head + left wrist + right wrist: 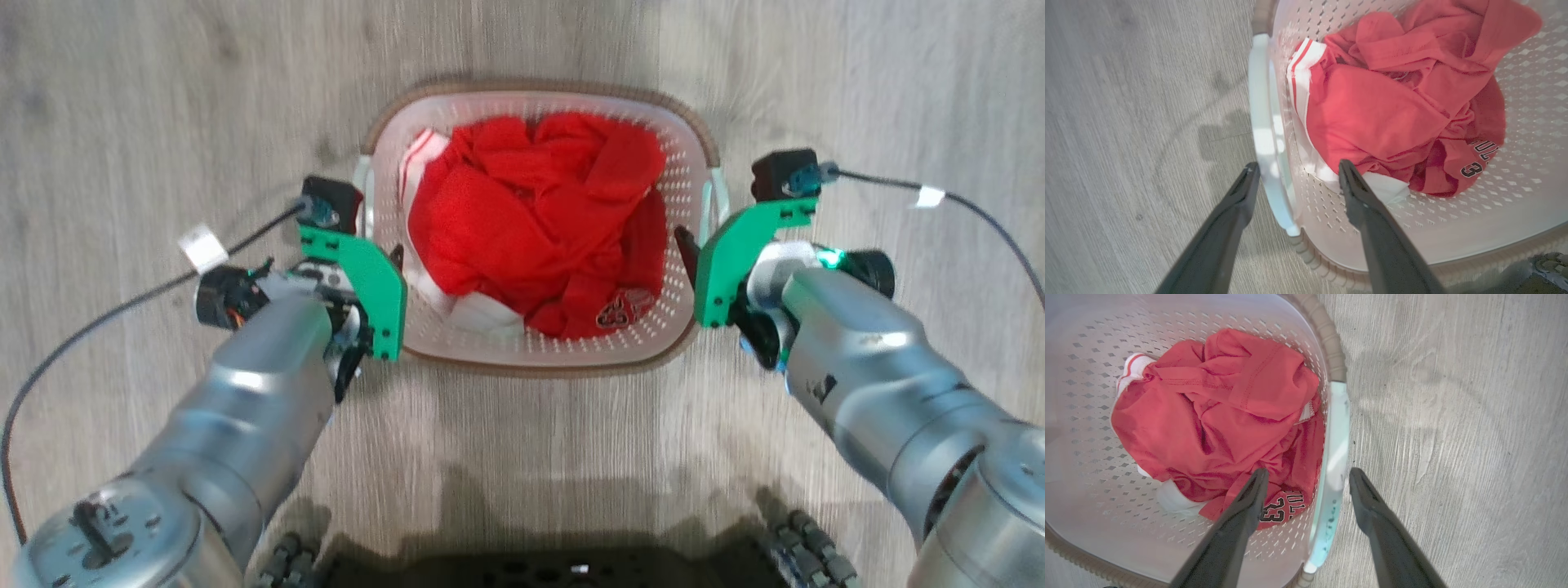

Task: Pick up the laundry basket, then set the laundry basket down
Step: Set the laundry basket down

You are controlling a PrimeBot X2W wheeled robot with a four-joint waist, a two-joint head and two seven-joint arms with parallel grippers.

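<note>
1. Floor [122, 98]: grey wood-look planks. No worktop here, everything sits at floor level.
2. Basket [682, 196]: dead centre ahead of the robot, between the two arms, upright. It looks to be resting on the floor.
3. Clothes [531, 212]: a red bundle with some white trim fills the bottom of the basket, well below the rim, so it's clear of both grasp points.
4. Left handle [1261, 122] and right handle [1336, 437]: white loops on the basket's short sides, both unobstructed.
5. Left gripper [1298, 165]: fingers spread, straddling the left handle with one finger outside and one inside the wall. Not pinching.
6. Right gripper [1308, 473]: mirror case. Fingers spread astride the right handle, one inside the basket and one outside, with a gap on both sides.
7. Progress: both arms are aligned on the handles, but nothing is clamped and nothing is lifted. My read is pre-grasp. Left to do: close both, lift level, set down, release. Spread fingers could equally mean just released; can't tell.
</note>
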